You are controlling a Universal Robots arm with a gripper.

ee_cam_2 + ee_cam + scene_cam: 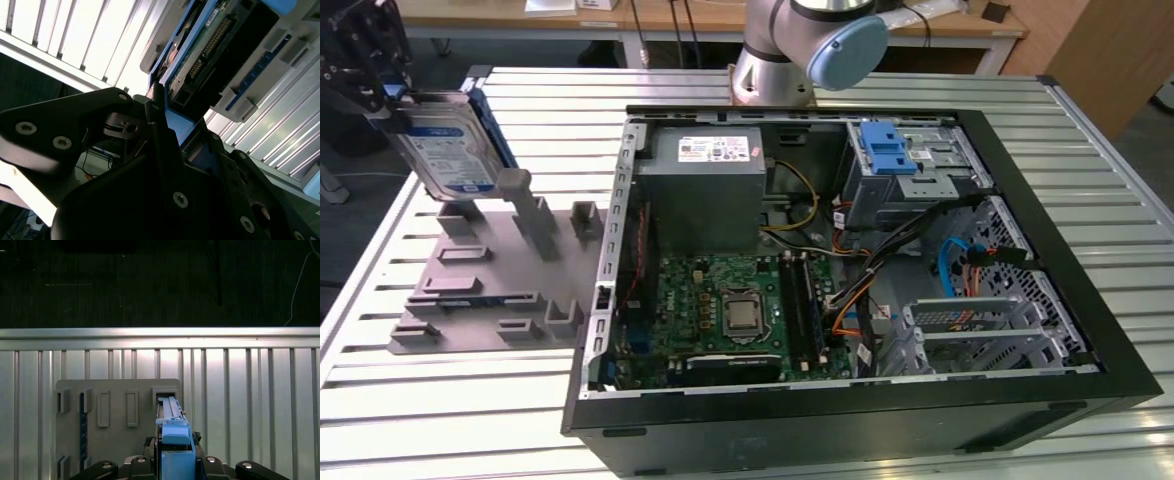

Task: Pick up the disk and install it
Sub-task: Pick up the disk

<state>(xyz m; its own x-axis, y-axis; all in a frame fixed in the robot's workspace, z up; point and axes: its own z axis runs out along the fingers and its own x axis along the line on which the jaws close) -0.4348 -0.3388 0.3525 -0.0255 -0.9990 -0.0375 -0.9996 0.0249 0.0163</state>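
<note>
Both fingers [159, 125] clenched on disk [447, 150] edge; disk upright between them, over grey fixture [494, 290]

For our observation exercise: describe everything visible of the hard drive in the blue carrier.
The disk is a flat silver hard drive with a white-and-blue label in a blue plastic carrier. It stands on edge, slightly tilted, over the grey slotted holder at the exterior view's left. The gripper clamps its upper end; the second wrist view shows its green circuit-board face.
</note>
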